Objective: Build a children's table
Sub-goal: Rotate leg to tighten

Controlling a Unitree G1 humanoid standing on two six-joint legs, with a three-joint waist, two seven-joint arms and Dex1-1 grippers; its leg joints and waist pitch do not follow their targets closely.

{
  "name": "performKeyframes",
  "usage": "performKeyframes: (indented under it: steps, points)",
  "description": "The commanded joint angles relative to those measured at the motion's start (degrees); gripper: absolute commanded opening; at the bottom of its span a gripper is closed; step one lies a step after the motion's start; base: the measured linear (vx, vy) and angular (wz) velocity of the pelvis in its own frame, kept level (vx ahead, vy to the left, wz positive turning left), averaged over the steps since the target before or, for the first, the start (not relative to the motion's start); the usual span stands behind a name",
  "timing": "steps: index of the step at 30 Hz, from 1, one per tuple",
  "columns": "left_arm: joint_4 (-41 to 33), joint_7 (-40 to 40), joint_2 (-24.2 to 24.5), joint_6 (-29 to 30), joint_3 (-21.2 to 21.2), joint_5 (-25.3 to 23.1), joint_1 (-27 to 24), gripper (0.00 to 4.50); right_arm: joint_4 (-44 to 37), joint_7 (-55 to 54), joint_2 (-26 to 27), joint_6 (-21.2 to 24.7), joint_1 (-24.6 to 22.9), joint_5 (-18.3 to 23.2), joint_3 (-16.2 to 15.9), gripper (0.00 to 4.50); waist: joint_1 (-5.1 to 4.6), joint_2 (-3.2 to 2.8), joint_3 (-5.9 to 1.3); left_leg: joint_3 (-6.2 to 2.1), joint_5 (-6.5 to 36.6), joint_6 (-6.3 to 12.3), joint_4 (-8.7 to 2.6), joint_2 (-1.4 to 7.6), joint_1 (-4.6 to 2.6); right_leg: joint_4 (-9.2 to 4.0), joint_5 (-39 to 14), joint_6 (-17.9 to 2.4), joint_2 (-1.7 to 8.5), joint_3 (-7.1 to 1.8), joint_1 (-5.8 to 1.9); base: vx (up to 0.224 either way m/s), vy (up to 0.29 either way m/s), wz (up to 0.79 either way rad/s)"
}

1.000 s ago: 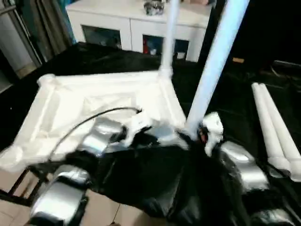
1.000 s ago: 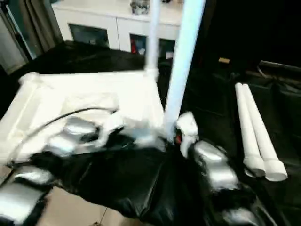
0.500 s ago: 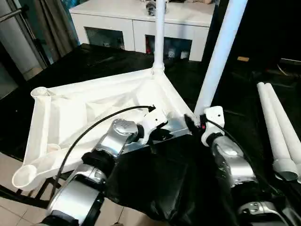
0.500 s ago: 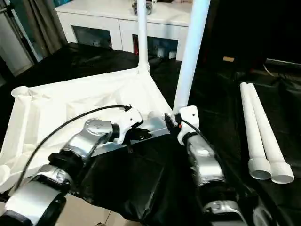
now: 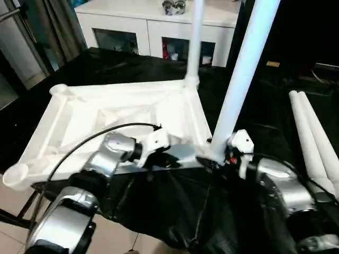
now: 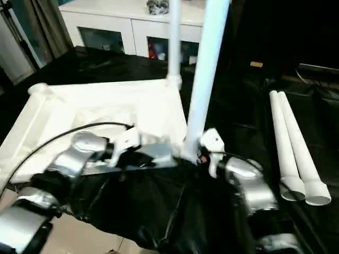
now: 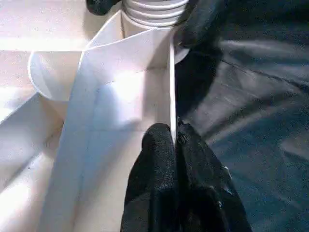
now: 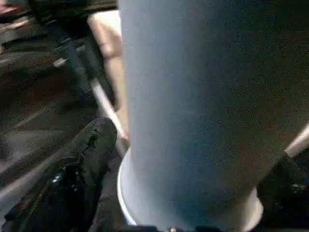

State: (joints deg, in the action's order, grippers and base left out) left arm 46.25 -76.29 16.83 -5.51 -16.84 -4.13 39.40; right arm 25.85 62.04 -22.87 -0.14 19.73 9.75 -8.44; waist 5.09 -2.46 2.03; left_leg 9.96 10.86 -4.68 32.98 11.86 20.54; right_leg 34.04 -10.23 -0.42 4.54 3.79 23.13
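Two legs already stand in the upturned tabletop [image 5: 122,114] at frame centre. Left end effector [image 7: 174,140] pinches its thin near rim; right end effector [image 5: 214,159] clasps the near leg [image 5: 238,79] at its base — light, stiff, slick plastic, best gripped low.

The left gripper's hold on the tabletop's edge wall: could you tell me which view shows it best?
The left wrist view: the left gripper pinches the tabletop's thin edge wall between both black fingers. In the eye views the tabletop lies whole, but the gripper sits small beside the near leg.
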Motion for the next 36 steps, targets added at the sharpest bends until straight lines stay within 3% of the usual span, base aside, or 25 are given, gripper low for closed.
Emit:
performKeyframes:
  steps: [1, 7, 12, 13, 16, 18, 20, 21, 22, 23, 24, 25, 27, 28, 30, 31, 32, 36]
  points:
    - [-1.74, -3.54, 0.13, -0.70, -1.69, 0.57, -0.29, 0.00, -2.01, 5.12, -0.71, 1.57, -0.38, 1.12, -2.70, 3.37, 0.14, 0.95, -3.13, 0.18, 10.23, 5.67, -3.37, 1.31, 0.06, -3.75, -9.68, -14.02, 3.36, -2.09, -3.39, 0.000, 0.000, 0.00]
    - [-2.58, -7.10, 1.04, -1.20, -2.03, 1.43, -0.77, 0.00, -3.12, 8.94, -1.89, 3.64, -0.29, 2.14, -4.17, 2.84, 0.20, 0.88, -3.20, 0.15, 9.61, 5.18, -3.34, 1.39, 0.00, -3.45, -7.49, -14.85, 3.30, -2.12, -3.34, 0.000, 0.000, 0.00]
    - [-1.64, -5.10, 0.47, -0.88, -1.53, 1.24, -0.44, 0.00, -3.32, 5.13, 0.18, 4.01, -0.56, 2.15, -2.51, 2.77, 0.19, 0.90, -3.12, 0.15, 9.78, 4.66, -3.38, 1.32, -0.01, -3.51, -8.20, -14.75, 3.35, -2.10, -3.38, 0.000, 0.000, 0.00]
    - [-0.21, 0.08, -0.92, 0.41, -0.78, 0.07, 0.58, 0.00, -0.82, -3.18, 2.50, 3.23, 0.08, 0.19, -0.60, 2.77, 0.11, 0.86, -3.00, 0.16, 10.18, 4.25, -3.45, 1.32, -0.01, -3.64, -9.27, -14.42, 3.31, -2.14, -3.22, 0.000, 0.000, 0.00]
    - [1.47, 5.84, -2.61, 2.21, -0.16, -1.18, 1.91, 0.00, 2.38, -13.13, 4.93, 1.82, 1.19, -2.07, 1.54, 2.76, -0.35, 0.99, -2.78, -0.06, 12.77, 1.93, -3.81, 1.02, -0.22, -4.39, -16.25, -12.32, 3.55, -2.11, -3.22, 0.000, 0.000, 0.00]
    - [2.96, 10.44, -4.38, 3.95, 0.53, -1.64, 3.08, 0.00, 4.81, -21.45, 6.74, 2.09, 2.25, -3.65, 3.33, 2.75, -0.70, 0.90, -2.58, -0.04, 13.26, 0.83, -3.94, 0.93, -0.40, -4.65, -18.28, -11.38, 3.40, -2.22, -2.88, 0.000, 0.000, 0.00]
    - [5.80, 19.30, -8.57, 6.58, 1.34, -2.53, 5.49, 0.00, 8.83, -36.39, 10.87, 2.56, 3.86, -4.92, 7.41, 2.75, -0.85, 0.64, -2.72, -0.09, 13.71, 0.12, -3.89, 0.77, -0.64, -4.82, -19.18, -10.83, 3.41, -2.28, -2.77, 0.000, 0.000, 0.00]
    - [5.80, 19.30, -8.57, 6.58, 1.34, -2.53, 5.49, 0.00, 8.83, -36.39, 10.87, 2.56, 3.86, -4.92, 7.41, 2.75, -0.94, 0.78, -2.74, -0.06, 13.38, -0.01, -3.90, 0.75, -0.65, -4.85, -18.61, -10.74, 3.37, -2.32, -2.77, 0.000, 0.000, 0.00]
    - [6.71, 22.07, -9.97, 7.34, 1.69, -2.60, 6.22, 0.00, 9.52, -40.29, 12.13, 2.73, 4.11, -5.23, 8.43, 2.75, -0.80, 0.90, -2.91, -0.13, 12.14, 0.27, -3.81, 0.76, -0.49, -4.58, -16.27, -11.00, 3.34, -2.32, -3.05, 0.000, 0.000, 0.00]
    - [8.00, 26.47, -12.12, 8.59, 2.51, -2.45, 7.26, 0.00, 9.81, -44.61, 13.89, 2.79, 4.12, -5.61, 9.33, 2.75, -0.75, 0.67, -3.00, -0.04, 11.74, 0.56, -3.69, 0.71, -0.54, -4.47, -14.84, -11.29, 3.25, -2.35, -2.95, 0.000, 0.000, 0.00]
    - [8.12, 26.83, -12.30, 8.68, 2.59, -2.45, 7.35, 0.00, 9.85, -44.98, 14.05, 2.74, 4.13, -5.69, 9.40, 2.75, -0.65, 0.73, -3.06, 0.02, 10.75, 0.84, -3.58, 0.72, -0.58, -4.32, -12.24, -11.76, 3.16, -2.41, -2.94, 0.000, 0.000, 0.00]
    - [9.26, 30.28, -14.11, 8.99, 3.08, -2.59, 8.04, 0.00, 9.87, -47.28, 15.76, 2.49, 4.03, -6.19, 9.44, 2.75, -0.32, 0.32, -3.30, 0.10, 8.92, 1.79, -3.35, 0.62, -0.49, -3.97, -7.86, -12.56, 3.09, -2.40, -3.04, 0.000, 0.000, 0.00]
    - [10.21, 32.57, -15.64, 8.15, 3.21, -2.88, 8.30, 0.00, 9.70, -48.10, 17.25, 2.22, 3.91, -6.92, 8.52, 2.75, -0.16, 0.50, -3.32, 0.11, 8.34, 2.37, -3.26, 0.59, -0.44, -3.78, -5.93, -13.07, 2.99, -2.36, -3.20, 0.000, 0.000, 0.00]
    - [10.27, 32.50, -15.84, 7.81, 3.12, -2.96, 8.17, 0.00, 9.65, -47.85, 17.39, 1.75, 3.90, -7.39, 7.88, 2.75, -0.02, -0.24, -3.31, 0.00, 8.07, 2.80, -3.26, 0.54, -0.26, -3.66, -5.29, -13.29, 3.14, -2.28, -3.39, 0.000, 0.000, 0.00]
    - [10.16, 31.88, -15.83, 7.36, 2.88, -3.08, 7.88, 0.00, 9.64, -47.12, 17.58, 0.79, 3.99, -7.32, 7.61, 2.75, -0.09, 0.28, -3.25, 0.08, 9.20, 3.61, -3.29, 0.43, -0.15, -4.03, -7.52, -12.76, 3.23, -2.19, -3.56, 0.000, 0.000, 0.00]
    - [10.29, 31.62, -15.75, 6.92, 2.67, -3.22, 7.80, 0.00, 10.00, -47.04, 17.92, 0.10, 4.29, -6.78, 7.99, 3.10, -0.10, 0.23, -3.21, 0.09, 9.51, 3.71, -3.31, 0.43, -0.13, -4.14, -8.58, -12.55, 3.29, -2.18, -3.55, 0.000, 0.000, 0.00]
    - [10.35, 31.12, -15.64, 6.73, 2.53, -3.17, 7.76, 0.00, 10.26, -47.20, 17.99, -0.20, 4.54, -6.44, 8.32, 3.30, -0.14, -0.22, -3.14, 0.05, 10.18, 3.62, -3.40, 0.53, -0.20, -4.41, -10.42, -12.16, 3.34, -2.14, -3.41, 0.000, 0.000, 0.00]
    - [11.20, 30.52, -15.23, 5.90, 2.26, -3.16, 7.98, 0.00, 10.35, -46.85, 17.51, -0.85, 5.16, -6.41, 8.75, 3.65, -0.44, -0.22, -3.11, -0.09, 10.66, 3.40, -3.53, 0.58, -0.06, -4.41, -11.30, -11.70, 3.28, -2.09, -3.47, 0.000, 0.000, 0.00]
